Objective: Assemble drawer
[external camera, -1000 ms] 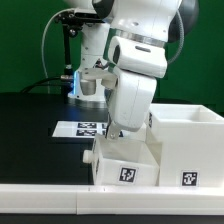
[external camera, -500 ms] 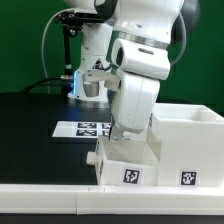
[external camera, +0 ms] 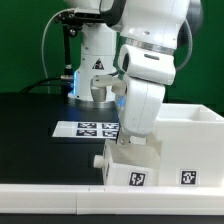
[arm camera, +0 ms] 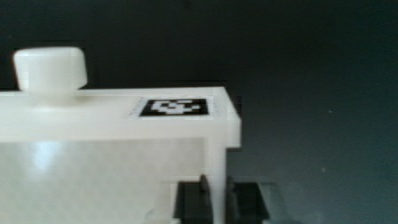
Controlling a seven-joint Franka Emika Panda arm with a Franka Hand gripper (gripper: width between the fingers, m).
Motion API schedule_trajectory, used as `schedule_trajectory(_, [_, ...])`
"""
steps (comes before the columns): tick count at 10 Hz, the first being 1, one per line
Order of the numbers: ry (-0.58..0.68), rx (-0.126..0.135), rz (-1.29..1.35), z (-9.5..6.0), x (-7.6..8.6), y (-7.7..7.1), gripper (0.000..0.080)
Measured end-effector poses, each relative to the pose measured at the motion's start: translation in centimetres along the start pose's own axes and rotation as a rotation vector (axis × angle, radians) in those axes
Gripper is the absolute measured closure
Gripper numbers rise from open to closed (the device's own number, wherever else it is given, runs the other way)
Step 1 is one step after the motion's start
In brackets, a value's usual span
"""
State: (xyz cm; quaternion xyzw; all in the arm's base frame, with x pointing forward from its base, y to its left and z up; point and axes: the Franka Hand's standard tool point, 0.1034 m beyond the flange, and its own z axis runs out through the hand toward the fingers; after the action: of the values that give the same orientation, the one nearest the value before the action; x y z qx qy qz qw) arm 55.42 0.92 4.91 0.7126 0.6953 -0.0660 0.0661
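Tray [external camera: 122, 170]: knob [external camera: 99, 160] at 9 o'clock, box [external camera: 190, 135] just beside at 3 o'clock, exterior view.
Gripper [arm camera: 222, 198]: narrow, seemingly clamped on tray wall.
Marker board [external camera: 86, 128]: tray's 11 o'clock.

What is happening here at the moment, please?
The robot arm is handling the small tray with a knob. Its tool straddles the tray's side wall and seems closed on it. The tray stands close beside the box housing, not yet inside it. The marker board lies behind.
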Motion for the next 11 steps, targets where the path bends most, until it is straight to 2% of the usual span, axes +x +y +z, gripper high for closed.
schedule_trajectory(4, [0.002, -0.004, 0.021, 0.2, -0.1, -0.2, 0.0760])
schedule_trajectory(6, [0.002, -0.004, 0.022, 0.3, -0.1, -0.2, 0.0388])
schedule_trajectory(7, [0.002, -0.004, 0.022, 0.3, -0.1, -0.2, 0.0388])
schedule_trajectory(8, [0.003, -0.004, 0.020, 0.3, -0.2, -0.2, 0.0249])
schedule_trajectory(9, [0.005, -0.003, 0.017, 0.3, -0.8, -0.1, 0.0176])
schedule_trajectory(10, [-0.010, 0.021, 0.018, -0.5, -1.6, 0.3, 0.0176])
schedule_trajectory(11, [-0.014, 0.011, 0.006, -1.5, -2.5, 1.7, 0.0155])
